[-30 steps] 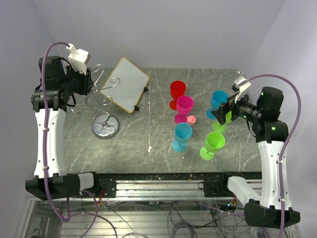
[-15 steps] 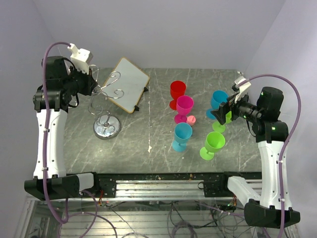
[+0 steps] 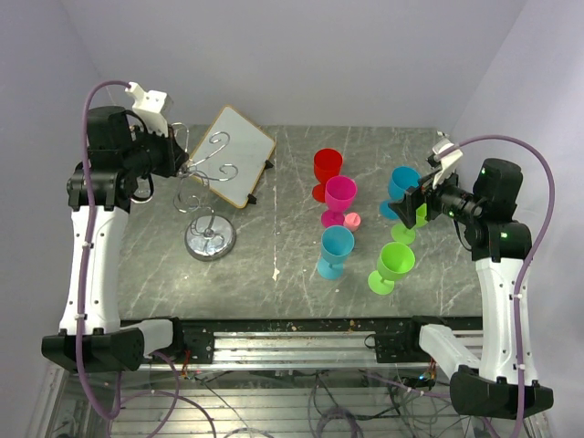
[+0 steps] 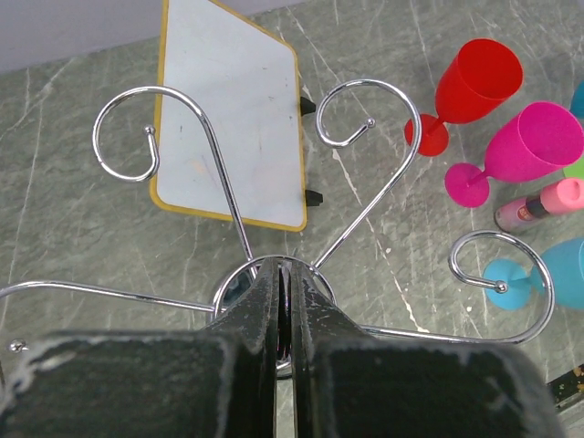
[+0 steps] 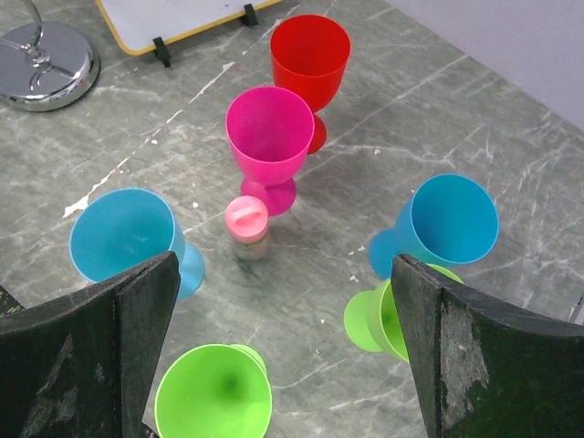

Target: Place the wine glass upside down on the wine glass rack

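**Wine glass rack** (image 3: pixel 210 240): silver wire, stood on the left half of the grey table (image 3: pixel 283 182), round base down, just in front of the white board (image 3: pixel 234 155); every curled hook bare

**Left gripper** (image 4: pixel 285 274): clenched on the rack's hub, where the hook arms met atop the post

**Right gripper** (image 5: pixel 283 265): released, jaws spread wide, holding nothing; it hovered above the wine glasses

**Wine glasses**, six, plastic: red (image 3: pixel 327 168), pink (image 3: pixel 340 192), two blue (image 3: pixel 336 244) (image 3: pixel 402 182), two green (image 3: pixel 396 261) (image 3: pixel 418 217); all upright on the right half, well apart from the rack, with a small pink-capped bottle (image 3: pixel 351 220) among them

**Step in hand**, as judged: the rack being steadied or set in place; no glass picked

**Next move**, as judged: the right gripper should lower onto one glass, close on it without knocking its neighbours, turn it over and slide its foot into a hook once the left has let go of the rack
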Robot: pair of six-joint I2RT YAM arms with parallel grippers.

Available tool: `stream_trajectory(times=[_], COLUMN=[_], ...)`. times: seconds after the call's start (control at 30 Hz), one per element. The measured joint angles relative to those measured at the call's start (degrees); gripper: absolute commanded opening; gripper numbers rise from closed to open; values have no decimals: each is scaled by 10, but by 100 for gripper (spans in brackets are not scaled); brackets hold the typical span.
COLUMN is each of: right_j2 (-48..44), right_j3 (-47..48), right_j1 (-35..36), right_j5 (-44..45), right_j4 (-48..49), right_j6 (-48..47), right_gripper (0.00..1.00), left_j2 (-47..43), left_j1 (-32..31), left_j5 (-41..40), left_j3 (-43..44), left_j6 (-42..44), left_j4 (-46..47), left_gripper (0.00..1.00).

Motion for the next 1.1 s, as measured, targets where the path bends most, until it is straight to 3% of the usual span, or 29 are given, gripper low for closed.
stream_trajectory(times=[0.57, 1.1], right_j2=[17, 9], right_j3=[13, 8], right_j1=[0, 0], right_j5=[13, 10], right_j4=[1, 40], right_j6=[2, 25], right_gripper=[100, 100], left_j2=[9, -34], left_j1=[-83, -128], left_j5=[-24, -27], left_j3=[-27, -100], left_j6=[-50, -15], left_j4=[91, 163], left_gripper=[7, 7])
